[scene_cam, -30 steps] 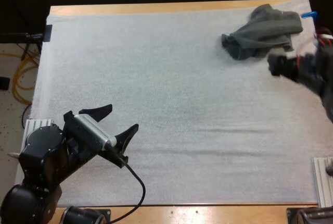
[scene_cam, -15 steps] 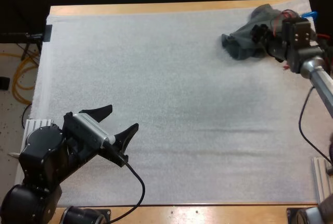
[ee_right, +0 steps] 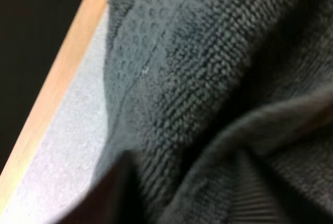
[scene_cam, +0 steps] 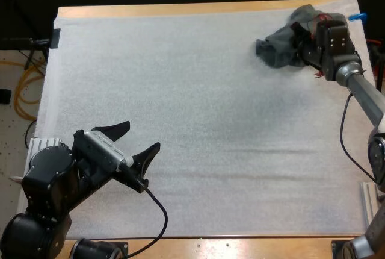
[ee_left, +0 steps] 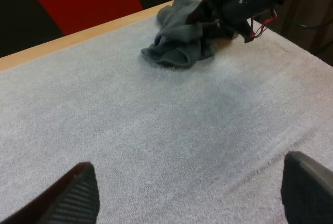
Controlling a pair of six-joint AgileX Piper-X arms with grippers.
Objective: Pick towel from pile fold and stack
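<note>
the crumpled dark grey-green towel point(scene_cam: 278, 51) lay bunched in one heap at the far right corner of the white mat point(scene_cam: 198, 120), close to the mat's far edge and the strip of wooden table point(scene_cam: 180, 9) beyond it. in the left wrist view the towel point(ee_left: 179, 44) showed a thick rolled fold toward the open mat and a higher ridge at the back, next to the table point(ee_left: 78, 36) edge. the right gripper point(scene_cam: 299, 41) was down at the towel's right side, its tip sunk among the folds, its arm reaching in from the right. in the left wrist view that gripper point(ee_left: 216, 13) sat against the back part of the heap. the right wrist view looked closely at the towel point(ee_right: 218, 78), with a bit of mat point(ee_right: 67, 151) and table point(ee_right: 57, 83) beside it. whether its jaws were clamped on the towel or only spread around it could not be told. the left gripper point(scene_cam: 144, 135) hung over the near left part of the mat, well apart from the towel. its jaws were spread wide with nothing between them, the black fingers point(ee_left: 73, 195) far apart above bare mat.
</note>
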